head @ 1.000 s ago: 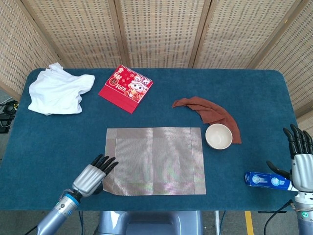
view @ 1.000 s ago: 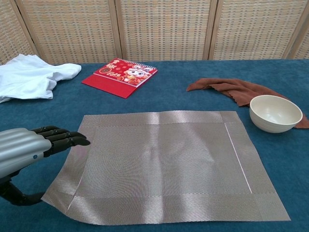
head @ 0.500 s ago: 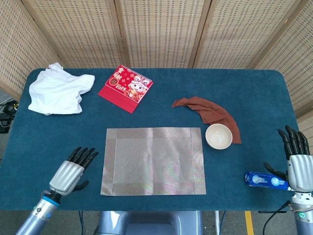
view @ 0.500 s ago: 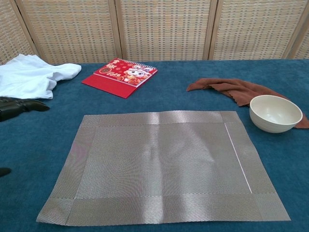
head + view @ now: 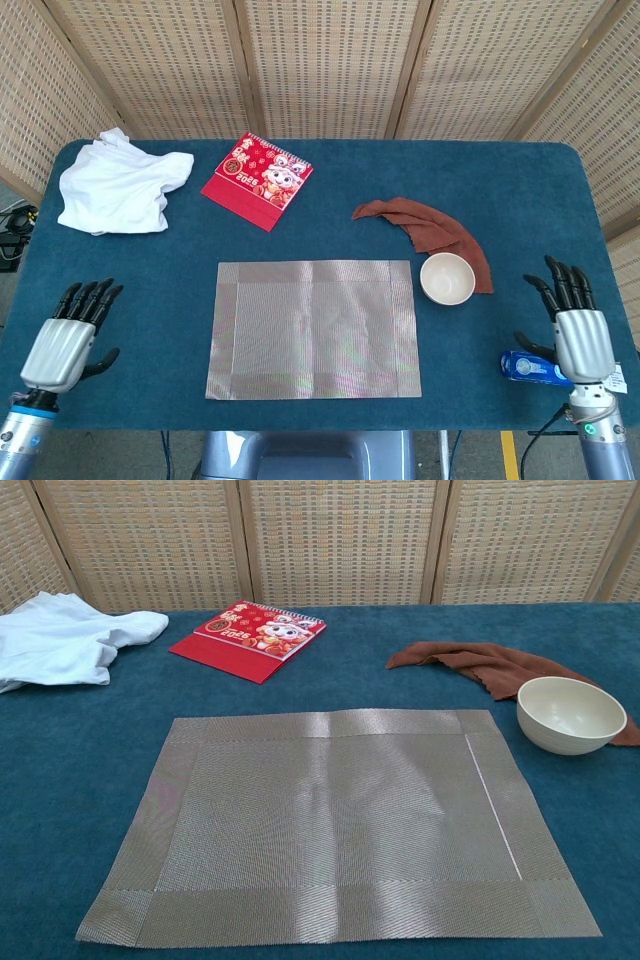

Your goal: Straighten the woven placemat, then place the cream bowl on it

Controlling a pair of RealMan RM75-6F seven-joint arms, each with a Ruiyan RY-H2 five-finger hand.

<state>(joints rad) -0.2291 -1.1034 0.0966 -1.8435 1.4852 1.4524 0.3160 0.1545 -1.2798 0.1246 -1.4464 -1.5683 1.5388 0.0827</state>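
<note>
At table centre we see the woven placemat (image 5: 314, 329) lying flat, edges roughly square to the table's front edge; it fills most of the chest view too (image 5: 335, 825). The cream bowl (image 5: 446, 278) sits upright on the blue table cover (image 5: 130, 280), just beside the placemat's far right corner but not on it. In the chest view the bowl (image 5: 566, 714) is clear of the mat edge and touches or overlaps the brown cloth (image 5: 480, 664) behind it.

Our left hand (image 5: 67, 339) is near the table's front left corner, well apart from the placemat, fingers extended and spread, holding nothing. Our right hand (image 5: 572, 327) is at the front right edge, fingers also extended and apart, holding nothing. A blue tube-like pack (image 5: 533, 368) lies just beside the right hand; we cannot tell whether the thumb touches it. Neither hand shows in the chest view.

At the back left is a crumpled white cloth (image 5: 118, 186). A red calendar booklet (image 5: 257, 179) lies to its right, at an angle.
</note>
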